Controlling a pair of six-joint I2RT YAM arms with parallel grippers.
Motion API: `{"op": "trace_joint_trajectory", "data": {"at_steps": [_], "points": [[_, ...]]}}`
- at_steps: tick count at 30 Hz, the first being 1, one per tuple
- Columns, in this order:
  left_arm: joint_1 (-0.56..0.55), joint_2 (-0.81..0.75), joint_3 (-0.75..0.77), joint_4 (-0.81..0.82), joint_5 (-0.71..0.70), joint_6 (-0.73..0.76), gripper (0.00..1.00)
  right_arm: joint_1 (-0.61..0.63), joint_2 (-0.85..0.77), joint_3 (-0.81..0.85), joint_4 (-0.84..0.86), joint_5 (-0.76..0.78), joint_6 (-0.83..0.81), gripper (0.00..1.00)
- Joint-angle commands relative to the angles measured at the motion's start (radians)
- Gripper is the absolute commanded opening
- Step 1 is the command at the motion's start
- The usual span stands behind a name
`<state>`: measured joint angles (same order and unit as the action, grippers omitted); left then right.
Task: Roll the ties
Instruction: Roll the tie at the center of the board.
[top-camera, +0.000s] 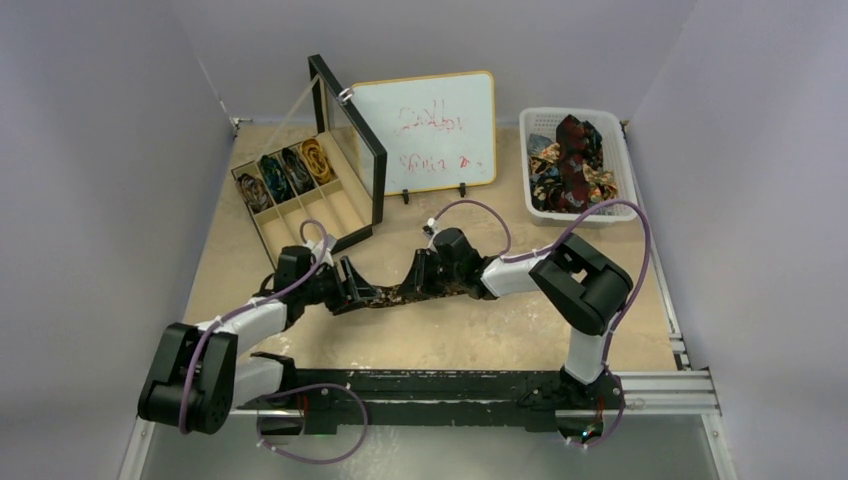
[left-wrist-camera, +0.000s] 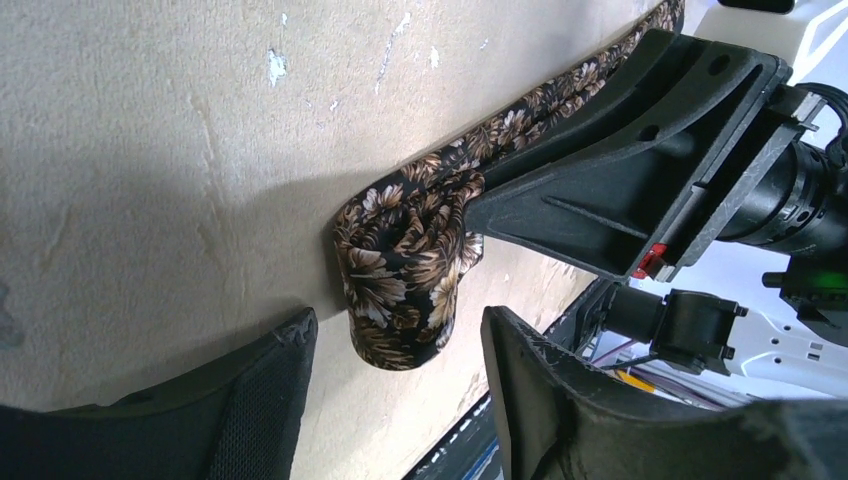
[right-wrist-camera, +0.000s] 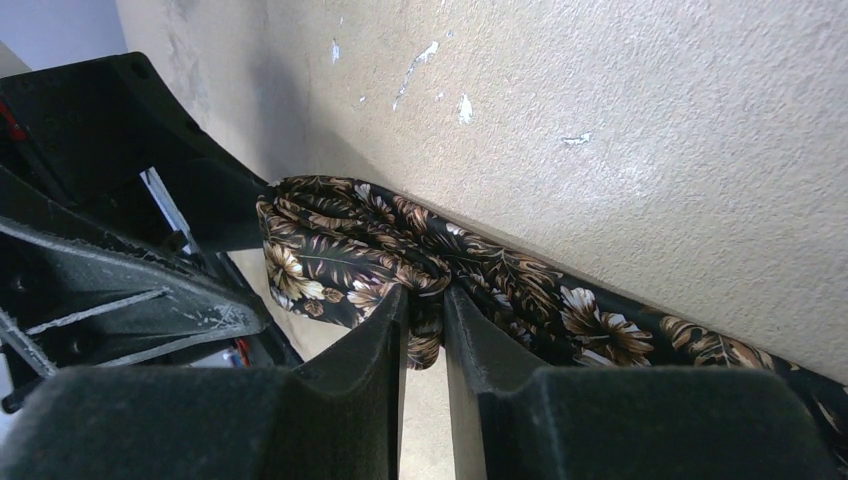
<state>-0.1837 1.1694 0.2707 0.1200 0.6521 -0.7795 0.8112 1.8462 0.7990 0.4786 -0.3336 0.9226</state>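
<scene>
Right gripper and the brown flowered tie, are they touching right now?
Touching. The right wrist view shows the right gripper with both fingers pinched on a fold of the tie.

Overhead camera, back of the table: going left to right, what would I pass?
Box with rolled ties → whiteboard → basket of loose ties.

You have a tie (right-wrist-camera: 330, 260) of smooth printed cloth with a faint sheen, lying on a table (left-wrist-camera: 150, 150) whose beige top looks rough, matt and chipped white in spots. Your left gripper (left-wrist-camera: 398, 322) and right gripper (right-wrist-camera: 425, 300) are matt black plastic, grainy along the edges.
</scene>
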Motion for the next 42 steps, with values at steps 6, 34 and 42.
{"op": "trace_joint_trajectory", "data": {"at_steps": [6,34,42], "points": [[0.006,0.057,-0.010,0.124,0.039,0.046,0.52,0.000,0.057,0.005,-0.070,0.018,-0.042,0.21],[0.006,0.060,0.016,0.109,0.018,0.013,0.04,-0.004,-0.064,0.061,-0.096,-0.023,-0.097,0.40],[0.006,0.086,-0.002,0.140,0.012,-0.011,0.00,-0.002,-0.015,0.083,-0.117,-0.035,-0.088,0.39]]}}
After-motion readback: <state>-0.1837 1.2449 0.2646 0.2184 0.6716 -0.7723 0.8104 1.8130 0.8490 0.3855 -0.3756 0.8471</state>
